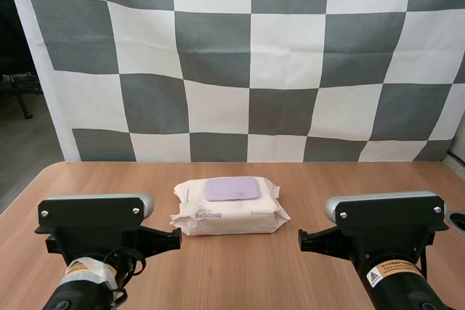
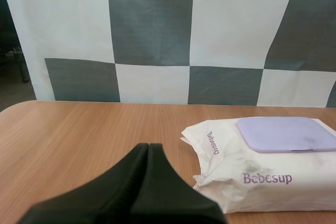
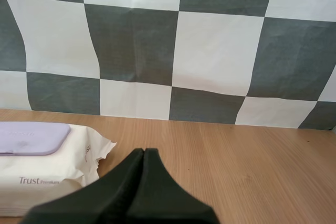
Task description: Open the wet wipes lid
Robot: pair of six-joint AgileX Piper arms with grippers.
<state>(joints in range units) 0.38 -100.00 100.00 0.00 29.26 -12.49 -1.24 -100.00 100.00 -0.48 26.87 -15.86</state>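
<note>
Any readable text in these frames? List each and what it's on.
"Bebesup": front of the wet wipes pack, and again on its left end.
"Trust Premium": front of the pack, right part; second word faint.
Purple lid: faint marks, unreadable.
Left arm sticker, right arm sticker: too small to read.

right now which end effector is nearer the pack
Left, slightly: left end effector is just left of the pack, right end effector a bit farther to its right.

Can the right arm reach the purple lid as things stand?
Probably yes: the lid faces up on the pack, and only bare table lies between it and the shut right gripper.
</note>
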